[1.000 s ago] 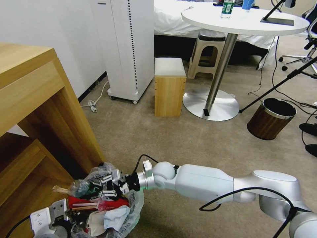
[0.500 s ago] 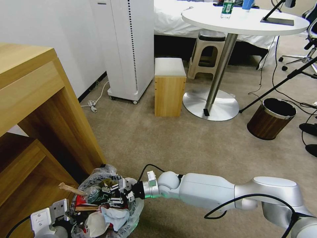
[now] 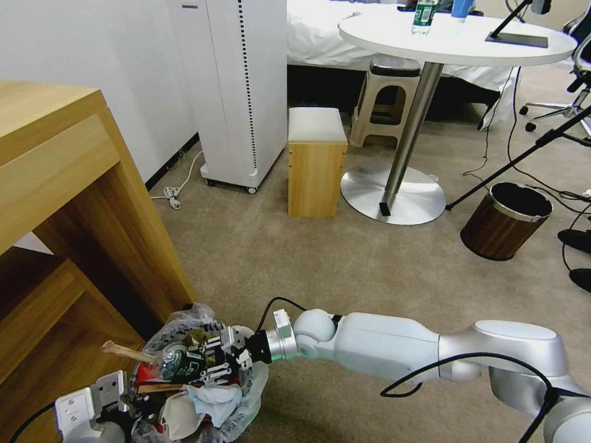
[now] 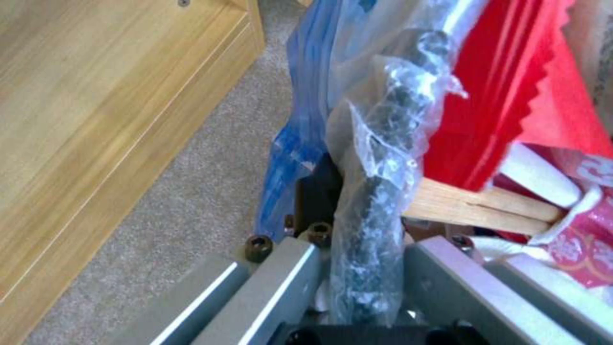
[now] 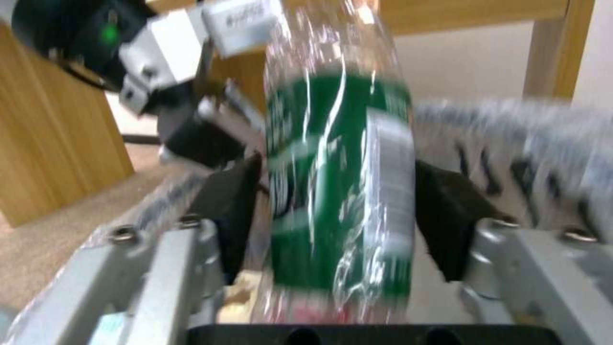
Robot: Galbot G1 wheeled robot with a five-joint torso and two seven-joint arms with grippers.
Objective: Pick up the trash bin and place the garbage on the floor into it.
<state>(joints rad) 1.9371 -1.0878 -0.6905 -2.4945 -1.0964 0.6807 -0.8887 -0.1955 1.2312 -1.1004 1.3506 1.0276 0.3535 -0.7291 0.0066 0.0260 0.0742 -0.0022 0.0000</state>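
Note:
The trash bin (image 3: 249, 387), lined with a crinkly translucent bag, sits low beside the wooden desk and is heaped with garbage: red wrappers (image 4: 498, 96), crumpled white paper (image 3: 212, 397) and a wooden stick (image 3: 126, 352). My right gripper (image 3: 206, 363) reaches across over the bin's mouth, opening around a green-label bottle (image 5: 338, 167) whose body lies between both pads. The bottle (image 3: 175, 362) rests on top of the pile. My left gripper (image 4: 364, 249) is shut on the bin's bag-covered dark rim (image 4: 377, 191), and it sits at the bin's near side (image 3: 132, 403).
The wooden desk (image 3: 74, 184) stands close on the left of the bin. Beige carpet (image 3: 308, 264) stretches ahead. Farther off are a wooden stool (image 3: 316, 161), a round table's metal base (image 3: 394, 195), a brown wood-look bin (image 3: 505, 221), a white appliance (image 3: 231, 92) and floor cables.
My right gripper has come down with the bottle from above the bin onto the pile. The wooden stick has shifted a little. The left gripper has kept its hold.

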